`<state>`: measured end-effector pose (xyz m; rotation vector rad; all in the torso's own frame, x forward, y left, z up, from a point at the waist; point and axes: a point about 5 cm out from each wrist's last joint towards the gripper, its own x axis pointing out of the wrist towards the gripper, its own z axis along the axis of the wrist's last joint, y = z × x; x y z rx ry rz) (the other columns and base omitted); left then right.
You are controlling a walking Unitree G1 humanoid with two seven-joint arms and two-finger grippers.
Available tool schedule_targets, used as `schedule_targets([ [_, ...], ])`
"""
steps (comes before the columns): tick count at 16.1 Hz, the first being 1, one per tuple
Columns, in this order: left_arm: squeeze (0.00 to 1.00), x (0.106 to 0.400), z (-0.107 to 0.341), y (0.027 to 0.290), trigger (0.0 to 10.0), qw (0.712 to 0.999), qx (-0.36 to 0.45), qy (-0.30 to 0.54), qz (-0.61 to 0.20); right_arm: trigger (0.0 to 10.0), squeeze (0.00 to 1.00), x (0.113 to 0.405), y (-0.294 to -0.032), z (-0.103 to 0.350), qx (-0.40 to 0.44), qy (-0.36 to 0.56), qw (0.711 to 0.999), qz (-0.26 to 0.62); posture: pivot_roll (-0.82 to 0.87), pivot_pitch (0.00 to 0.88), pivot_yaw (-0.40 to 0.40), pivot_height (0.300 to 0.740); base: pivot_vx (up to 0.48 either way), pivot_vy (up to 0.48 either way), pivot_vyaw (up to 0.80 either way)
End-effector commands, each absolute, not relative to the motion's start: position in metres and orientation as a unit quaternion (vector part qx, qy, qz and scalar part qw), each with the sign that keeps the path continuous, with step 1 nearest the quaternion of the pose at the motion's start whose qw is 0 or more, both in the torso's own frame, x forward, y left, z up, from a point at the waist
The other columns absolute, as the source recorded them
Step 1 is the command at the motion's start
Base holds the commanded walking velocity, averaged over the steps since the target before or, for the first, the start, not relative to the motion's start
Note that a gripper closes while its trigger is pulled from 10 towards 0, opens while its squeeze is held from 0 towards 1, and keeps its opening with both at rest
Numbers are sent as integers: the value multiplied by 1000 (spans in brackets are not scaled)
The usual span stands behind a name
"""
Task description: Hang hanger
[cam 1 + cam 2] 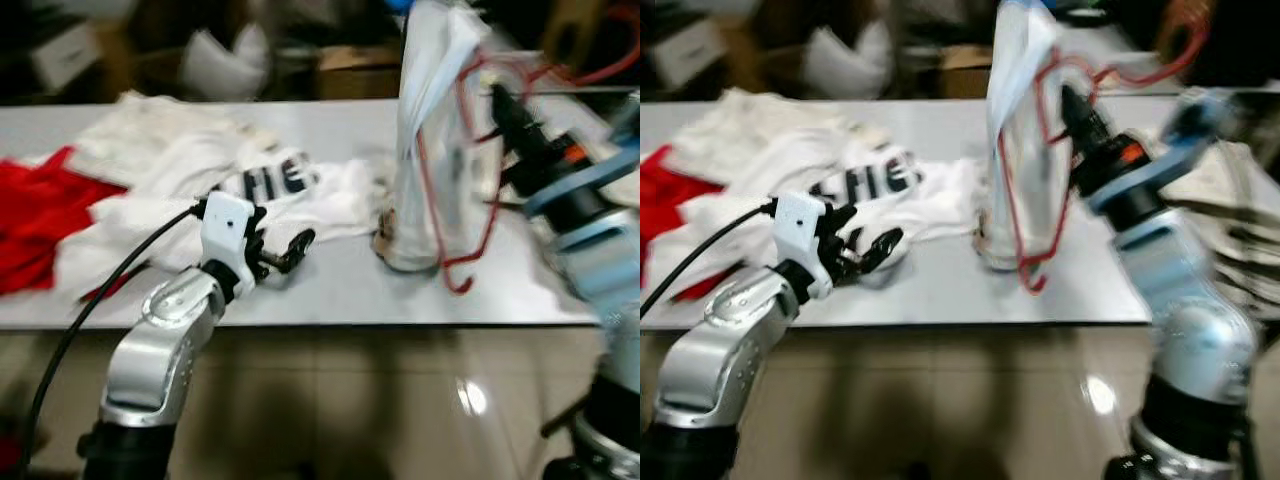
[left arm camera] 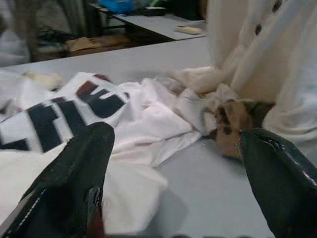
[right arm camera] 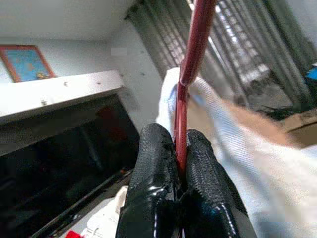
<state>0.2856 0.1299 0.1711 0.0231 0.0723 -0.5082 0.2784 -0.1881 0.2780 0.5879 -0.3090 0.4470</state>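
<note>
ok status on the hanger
Right gripper shut on red hanger, shirt hanging off it above table. Left gripper open, low over white clothes. Nothing blocking seen.

Right gripper (image 3: pixel 181 173) raised at chest height, fingers pinched tight together. Left gripper (image 2: pixel 176 163) held low and forward, fingers spread wide apart.

Thin red wire hanger (image 1: pixel 462 190) upright above grey table (image 1: pixel 340 280), draped in pale white shirt (image 1: pixel 432 120), hook end high.
</note>
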Motion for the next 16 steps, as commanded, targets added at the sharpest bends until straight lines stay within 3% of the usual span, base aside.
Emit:
schedule_targets([
  [1,1000,288,176,132,10000,970,20,25,-240,10000,0,273,-186,288,277,-170,915,238,-161,0,47,740,0,0,800],
  [7,1000,289,180,134,10000,971,18,7,-238,10000,0,257,-192,315,201,-220,919,257,-168,0,65,740,0,0,800],
  [16,902,288,191,127,10000,968,34,-38,-247,10000,0,242,-187,388,126,-339,888,283,-170,0,55,740,0,0,800],
])
